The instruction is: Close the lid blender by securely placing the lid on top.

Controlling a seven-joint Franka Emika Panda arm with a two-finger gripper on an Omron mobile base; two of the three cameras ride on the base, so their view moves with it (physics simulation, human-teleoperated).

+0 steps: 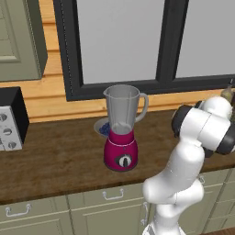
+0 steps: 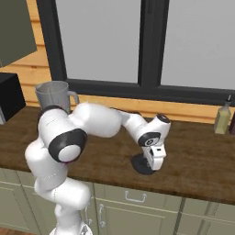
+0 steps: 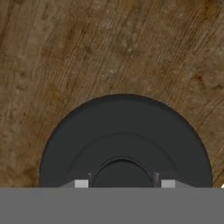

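The lid (image 2: 143, 164) lies flat on the wooden worktop (image 2: 197, 147), well to the right of the blender (image 1: 121, 131), whose clear jar stands open-topped on its magenta base. The end effector (image 2: 156, 166) sits directly over the lid, its fingertips (image 3: 81, 183) straddling the raised centre knob with a gap on each side, gripping nothing yet. The lid looks light, rigid and smooth, so the knob seems the best hold, since the broad disc is too wide to pinch.
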